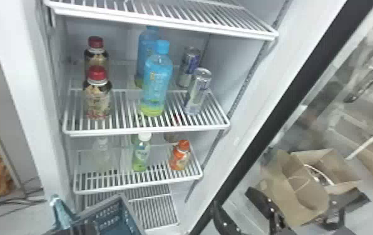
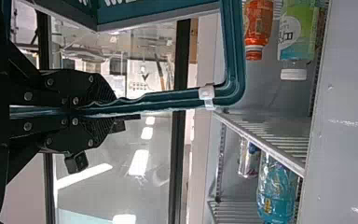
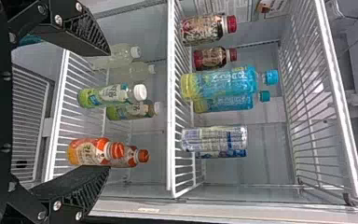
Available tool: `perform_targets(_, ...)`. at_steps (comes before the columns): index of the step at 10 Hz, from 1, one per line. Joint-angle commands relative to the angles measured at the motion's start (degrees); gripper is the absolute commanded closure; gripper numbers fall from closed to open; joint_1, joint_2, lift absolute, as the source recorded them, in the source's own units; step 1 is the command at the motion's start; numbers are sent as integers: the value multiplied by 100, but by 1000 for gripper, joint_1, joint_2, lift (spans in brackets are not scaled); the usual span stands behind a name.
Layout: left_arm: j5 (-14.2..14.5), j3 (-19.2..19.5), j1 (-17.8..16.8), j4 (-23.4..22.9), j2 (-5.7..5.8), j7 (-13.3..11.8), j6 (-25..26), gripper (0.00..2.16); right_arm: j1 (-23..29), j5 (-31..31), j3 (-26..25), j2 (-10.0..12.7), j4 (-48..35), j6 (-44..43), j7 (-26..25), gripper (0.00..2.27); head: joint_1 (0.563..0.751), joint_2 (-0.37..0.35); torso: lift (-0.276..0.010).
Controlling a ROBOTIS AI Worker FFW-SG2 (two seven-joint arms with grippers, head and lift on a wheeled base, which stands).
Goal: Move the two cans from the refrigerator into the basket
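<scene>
At the lower left of the head view, the basket sits before the refrigerator. The right claw appears to be the dark shape at the bottom edge. In the left wrist view, the left claw is clenched on the basket's teal handle.

On the shelf, left to right: two red-capped bottles, two blue bottles, then the two cans. The front can and rear can stand upright near the refrigerator's right side.

Farther right, the right claw is released, its fingers spread with nothing between them. A paper bag is seen beyond, at the lower right.
</scene>
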Motion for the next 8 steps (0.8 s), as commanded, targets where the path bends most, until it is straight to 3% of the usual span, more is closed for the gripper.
perform_targets(1, 1, 0, 14, 0, 0, 0, 0, 1191, -115, 8, -19, 6, -1, 0, -21, 202, 695, -350, -25)
perform_targets(8, 12, 23, 28, 0, -9, 0, 0, 1191, -1057, 203, -42, 59, 406, -197, -170, 197, 695, -350, -25)
